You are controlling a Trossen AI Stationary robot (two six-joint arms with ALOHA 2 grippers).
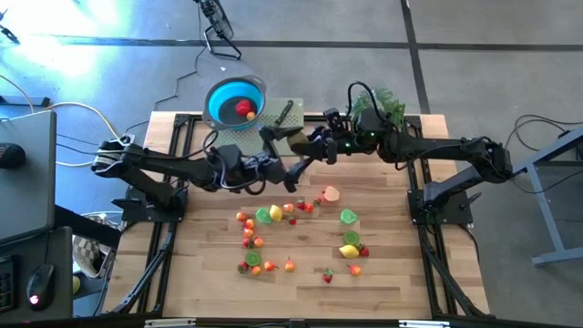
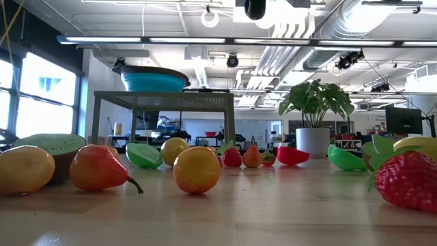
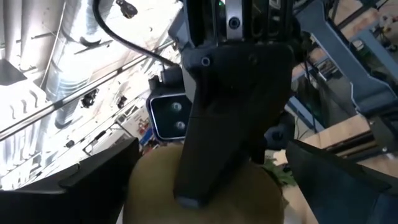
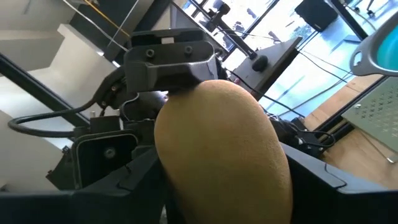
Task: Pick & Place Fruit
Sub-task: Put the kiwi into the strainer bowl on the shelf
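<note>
A large brown oval fruit [image 4: 224,149] hangs in the air over the table's middle, with my right gripper [image 4: 227,186] shut on it. My left gripper [image 3: 211,199] faces it from the table's left, open, one finger on each side of the same fruit [image 3: 205,193]. In the high view the two grippers meet at about [image 1: 305,159]. Many small toy fruits [image 1: 301,228] lie scattered on the wooden table [image 1: 200,273]. A blue bowl [image 1: 235,100] with a red fruit [image 1: 244,107] in it stands on a grey perforated stand [image 1: 278,118] at the far edge. My right gripper pinches the brown fruit between its two fingers, by its two long sides [image 4: 171,180]. It comes in about level from the table's right, and the fruit is lifted clear of the table. Of my left gripper, one finger [image 4: 171,56] lies close over the fruit's far end; whether it touches I cannot tell.
A leafy potted plant [image 1: 383,102] stands at the far right, behind my right arm. In the low view the stand [image 2: 164,102] carries the bowl [image 2: 155,78] above the table, with fruits [image 2: 196,169] in front of it. Black arm frames [image 1: 159,210] flank the table's left and right sides.
</note>
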